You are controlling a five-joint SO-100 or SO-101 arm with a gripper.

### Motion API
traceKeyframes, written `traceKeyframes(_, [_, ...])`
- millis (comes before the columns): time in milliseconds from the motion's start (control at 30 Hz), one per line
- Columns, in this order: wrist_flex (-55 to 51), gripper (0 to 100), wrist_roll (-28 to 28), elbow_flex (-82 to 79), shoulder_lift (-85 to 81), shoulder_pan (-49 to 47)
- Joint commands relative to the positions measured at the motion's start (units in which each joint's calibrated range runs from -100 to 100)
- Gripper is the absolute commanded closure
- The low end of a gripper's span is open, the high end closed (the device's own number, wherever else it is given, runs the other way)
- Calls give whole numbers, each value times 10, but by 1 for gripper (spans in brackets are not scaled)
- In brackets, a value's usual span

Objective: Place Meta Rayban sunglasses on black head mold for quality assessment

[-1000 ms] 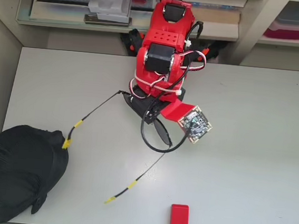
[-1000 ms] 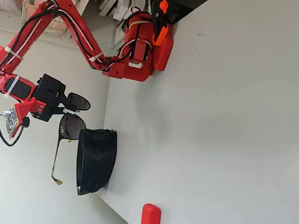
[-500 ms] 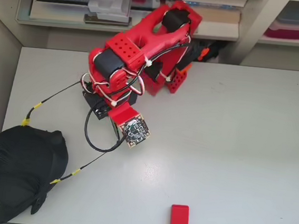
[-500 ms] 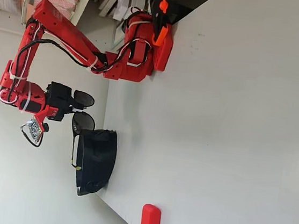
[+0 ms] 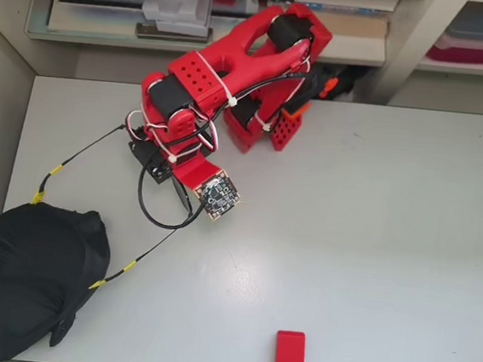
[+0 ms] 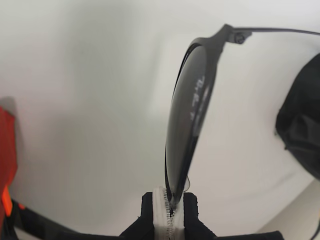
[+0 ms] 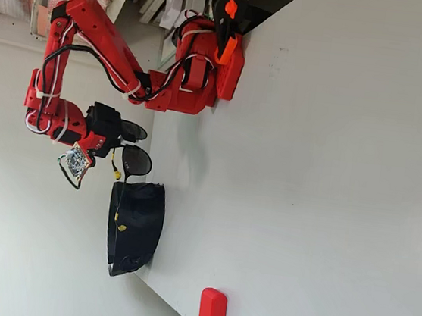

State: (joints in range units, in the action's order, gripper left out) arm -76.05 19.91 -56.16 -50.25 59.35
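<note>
The sunglasses hang in my gripper, which is shut on the frame at the rim of one dark lens. In the fixed view both lenses sit just off the gripper, close above the black head mold. From overhead the lenses are mostly hidden under the red arm. The two thin temple arms with yellow marks stretch down-left toward the head mold at the table's lower-left corner. One tip ends at the mold's upper edge, the other at its right side. The mold's edge shows at the right of the wrist view.
A red block lies at the table's front edge, also in the fixed view. The arm's base is clamped at the back edge, with shelves behind it. A small circuit board and a black cable loop hang by the wrist.
The arm swung left with the sunglasses, from the table's middle to beside the head mold. The temple tips, at the mold's edges a moment ago, are still there.
</note>
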Motion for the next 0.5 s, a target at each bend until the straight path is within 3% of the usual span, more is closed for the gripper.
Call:
traceKeyframes(0, [31, 100, 1, -101, -199, 13])
traceKeyframes(167, [47, 100, 1, -189, -316, 13])
traceKeyframes(467, [146, 100, 2, -292, -330, 6])
